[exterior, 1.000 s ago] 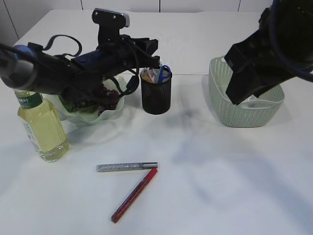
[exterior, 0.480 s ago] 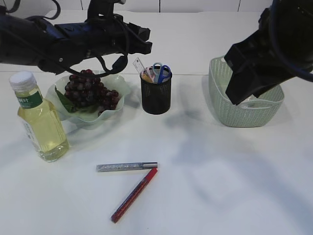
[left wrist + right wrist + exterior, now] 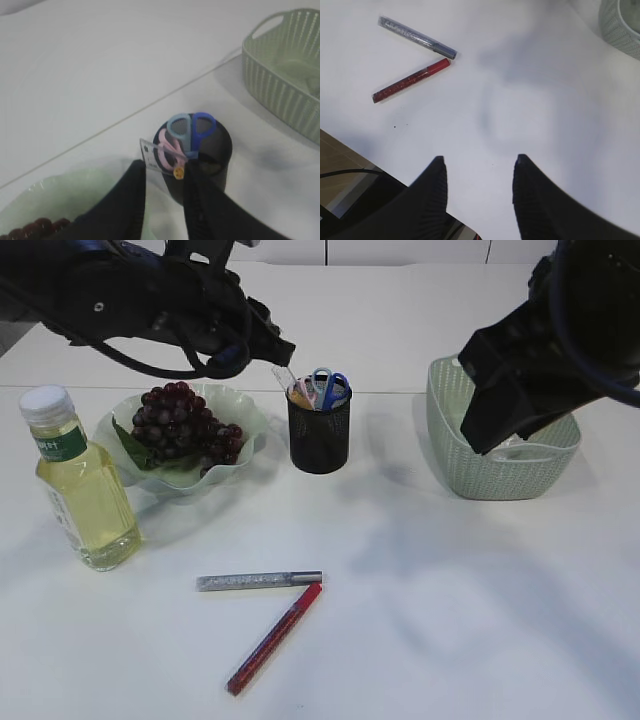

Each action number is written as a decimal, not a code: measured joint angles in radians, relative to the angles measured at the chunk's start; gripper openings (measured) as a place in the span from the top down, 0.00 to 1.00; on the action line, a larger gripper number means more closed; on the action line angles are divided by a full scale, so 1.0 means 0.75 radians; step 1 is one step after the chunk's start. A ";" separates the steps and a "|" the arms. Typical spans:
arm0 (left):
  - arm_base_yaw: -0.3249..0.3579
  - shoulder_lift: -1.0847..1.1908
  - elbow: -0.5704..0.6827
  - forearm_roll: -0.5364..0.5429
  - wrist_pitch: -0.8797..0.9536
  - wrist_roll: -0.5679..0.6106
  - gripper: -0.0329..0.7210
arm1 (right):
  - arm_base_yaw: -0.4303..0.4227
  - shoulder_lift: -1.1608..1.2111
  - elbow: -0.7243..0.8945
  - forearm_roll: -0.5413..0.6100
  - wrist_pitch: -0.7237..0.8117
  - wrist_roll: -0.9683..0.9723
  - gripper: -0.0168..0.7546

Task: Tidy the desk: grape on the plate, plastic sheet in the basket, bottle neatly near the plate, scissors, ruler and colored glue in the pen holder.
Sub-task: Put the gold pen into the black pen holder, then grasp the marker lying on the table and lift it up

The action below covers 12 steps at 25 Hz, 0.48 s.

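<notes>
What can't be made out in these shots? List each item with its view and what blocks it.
- Basket contents: exterior view, the right arm covers most of the inside; left wrist view, the frame edge cuts it off.
- Pen holder interior: left wrist view, too dark below the scissors and ruler.
- Bottle label text: exterior view, too small.
- Left hand tips: exterior view, lost against the dark arm.

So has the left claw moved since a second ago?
Yes. The left claw has moved left toward the plate of grapes; it now hangs above and just left of the pen holder.
</notes>
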 joint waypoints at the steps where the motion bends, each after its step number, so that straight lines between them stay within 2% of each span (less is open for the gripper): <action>1: -0.013 -0.006 0.000 0.000 0.049 0.000 0.69 | 0.000 0.000 0.000 0.000 0.000 0.000 0.53; 6: -0.100 -0.008 0.000 -0.044 0.274 0.054 0.69 | 0.000 0.000 0.000 0.000 0.000 0.000 0.53; 8: -0.126 -0.008 0.000 -0.111 0.359 0.128 0.69 | 0.000 0.000 0.000 0.000 0.000 0.000 0.53; 12: -0.153 -0.008 0.000 -0.342 0.520 0.372 0.74 | 0.000 0.000 0.000 0.002 0.000 0.000 0.53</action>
